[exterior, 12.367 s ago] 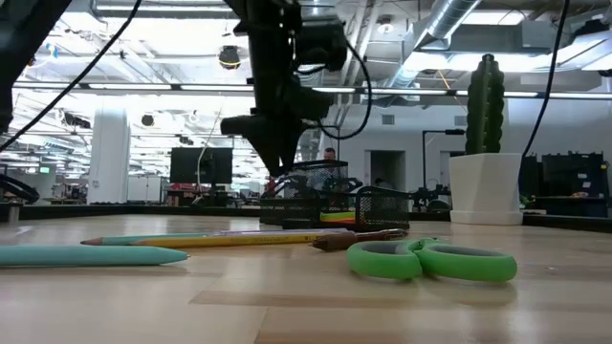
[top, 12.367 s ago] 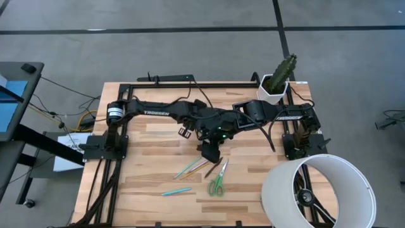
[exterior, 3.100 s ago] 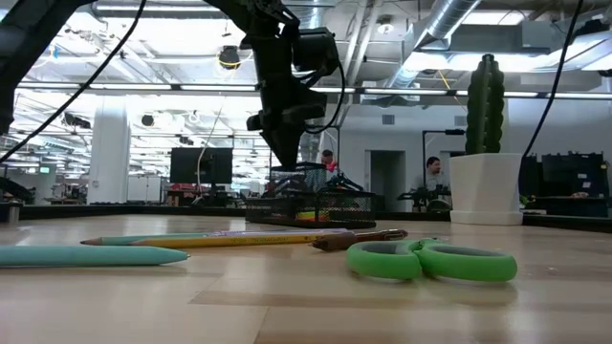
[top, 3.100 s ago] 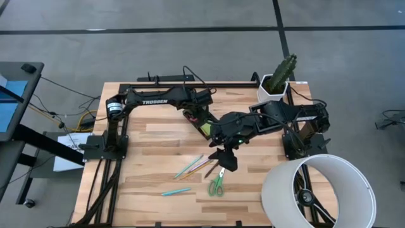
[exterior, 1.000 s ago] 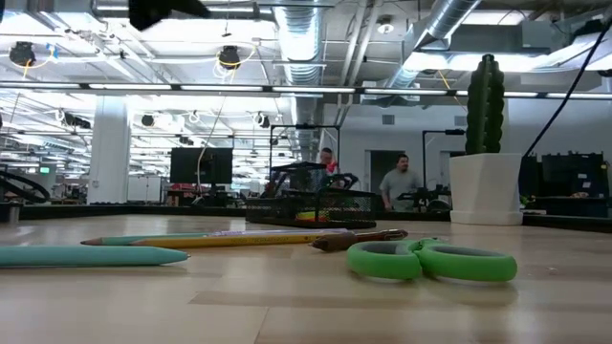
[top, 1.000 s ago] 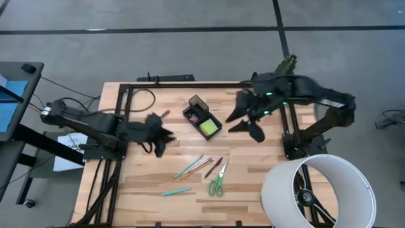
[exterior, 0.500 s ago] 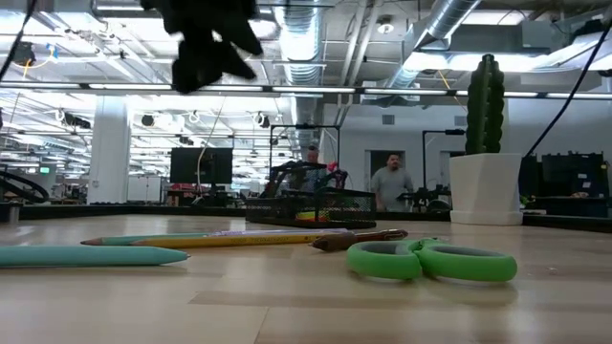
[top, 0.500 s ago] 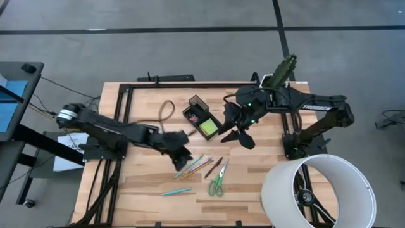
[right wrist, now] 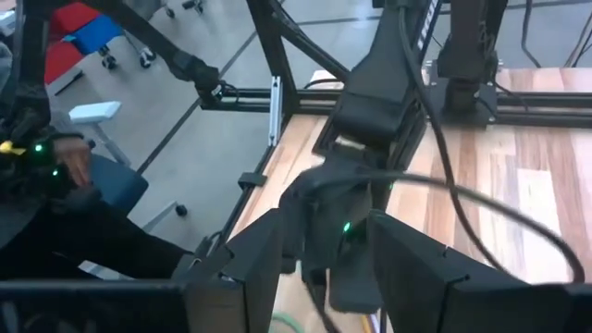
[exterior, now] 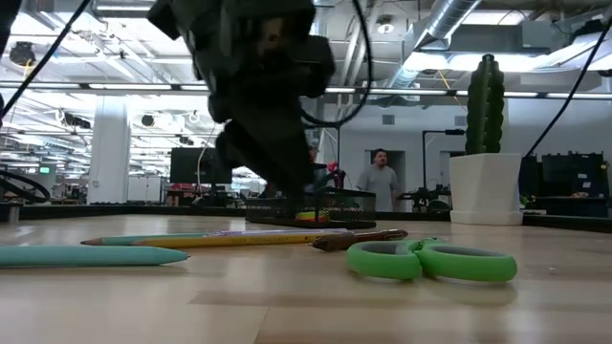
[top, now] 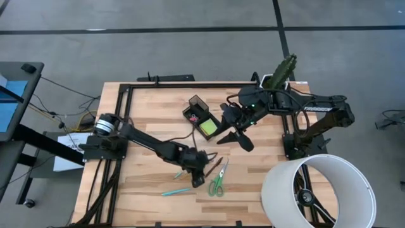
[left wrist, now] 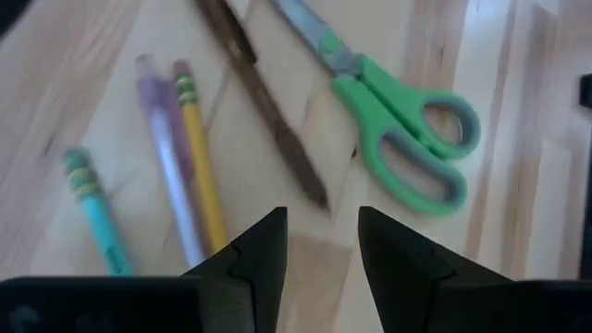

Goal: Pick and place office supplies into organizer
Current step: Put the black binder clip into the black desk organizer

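Dark pencil [left wrist: 264, 106]: lying on the table between yellow pencil [left wrist: 200, 155] and scissors [left wrist: 398, 128], near the organizer [top: 202, 118]. Left gripper [left wrist: 322, 242]: hovering above it, fingers parted, holding nothing. Step: approaching to pick; next, descending and closing. Right gripper [top: 235, 137]: waiting beside organizer, parted, empty.
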You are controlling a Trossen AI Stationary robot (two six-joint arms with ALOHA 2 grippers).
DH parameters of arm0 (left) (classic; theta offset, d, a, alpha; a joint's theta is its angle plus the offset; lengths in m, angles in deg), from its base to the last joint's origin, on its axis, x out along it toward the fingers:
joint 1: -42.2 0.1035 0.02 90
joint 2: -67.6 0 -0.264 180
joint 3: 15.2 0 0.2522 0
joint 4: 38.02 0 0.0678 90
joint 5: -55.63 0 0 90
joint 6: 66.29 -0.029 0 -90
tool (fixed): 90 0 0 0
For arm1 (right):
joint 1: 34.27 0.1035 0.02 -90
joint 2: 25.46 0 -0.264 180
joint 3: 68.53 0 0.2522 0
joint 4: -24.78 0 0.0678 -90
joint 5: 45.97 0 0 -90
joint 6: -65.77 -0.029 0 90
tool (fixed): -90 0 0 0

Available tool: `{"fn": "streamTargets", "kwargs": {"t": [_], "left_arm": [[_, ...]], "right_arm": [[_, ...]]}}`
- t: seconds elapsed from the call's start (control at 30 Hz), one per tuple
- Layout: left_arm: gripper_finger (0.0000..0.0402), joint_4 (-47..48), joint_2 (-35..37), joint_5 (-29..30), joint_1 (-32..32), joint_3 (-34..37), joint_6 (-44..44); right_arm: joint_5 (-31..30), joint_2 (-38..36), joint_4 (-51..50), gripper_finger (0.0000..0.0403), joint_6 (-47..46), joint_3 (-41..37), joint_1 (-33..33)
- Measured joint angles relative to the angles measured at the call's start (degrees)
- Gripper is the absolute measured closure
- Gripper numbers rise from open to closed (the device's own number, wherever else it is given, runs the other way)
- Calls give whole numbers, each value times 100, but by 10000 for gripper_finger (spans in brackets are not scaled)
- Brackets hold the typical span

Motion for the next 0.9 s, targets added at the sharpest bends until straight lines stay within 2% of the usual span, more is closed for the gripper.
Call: {"fn": "streamTargets", "kwargs": {"t": [0.2, 0.47, 0.9], "left_arm": [[276, 167, -360, 603, -78, -459, -254], [276, -21, -800, 602, -124, -478, -20], [276, -12, -885, 930, -20, -486, -190]], "right_arm": [[1, 1, -30, 248, 7, -2, 125], [3, 0, 6, 252, 15, -2, 398], [3, 0, 60, 250, 0, -2, 924]]}}
